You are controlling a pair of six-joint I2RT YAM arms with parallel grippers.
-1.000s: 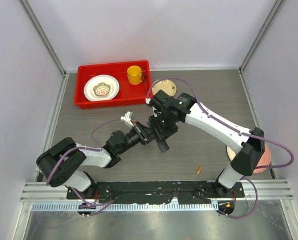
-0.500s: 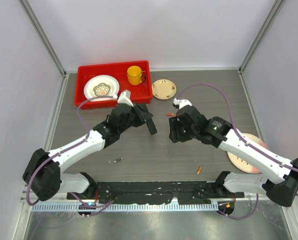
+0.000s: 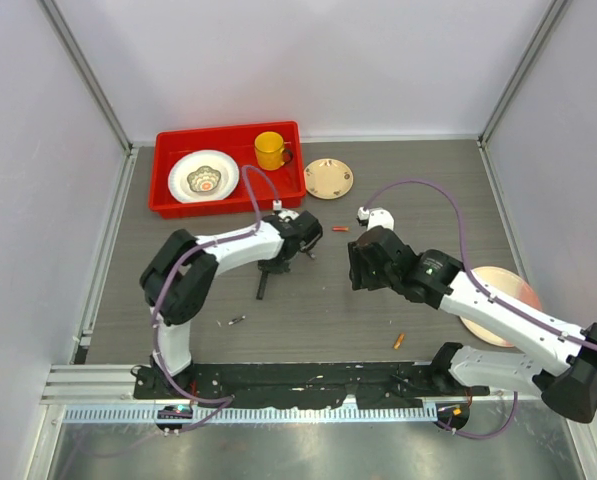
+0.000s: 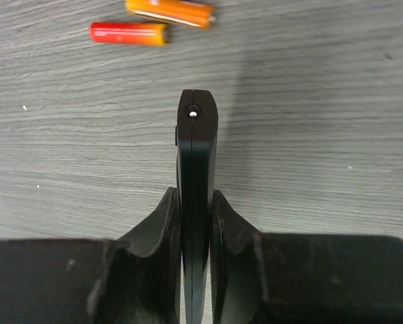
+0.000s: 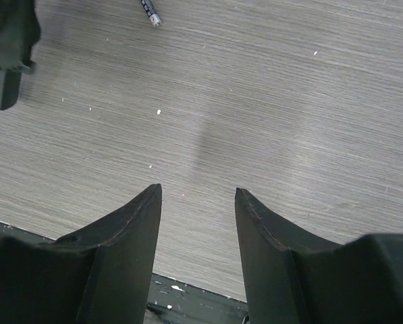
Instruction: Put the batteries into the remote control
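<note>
grey wood-grain table fills both wrist views. left pincer is pinching the remote by its two flat faces, with a long narrow edge aimed at the table. that is probably because the broad faces give the firmest hold for setting it down. orange battery and red battery lie close together just beyond its tip, handy for loading. right pincer hangs spread and empty above the table, likely free to fetch a cell.

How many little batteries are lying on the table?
4. A red battery and an orange battery lie together beyond the held remote control. A dark battery lies front-left, and a second orange battery front-right. Others may be hidden.
</note>
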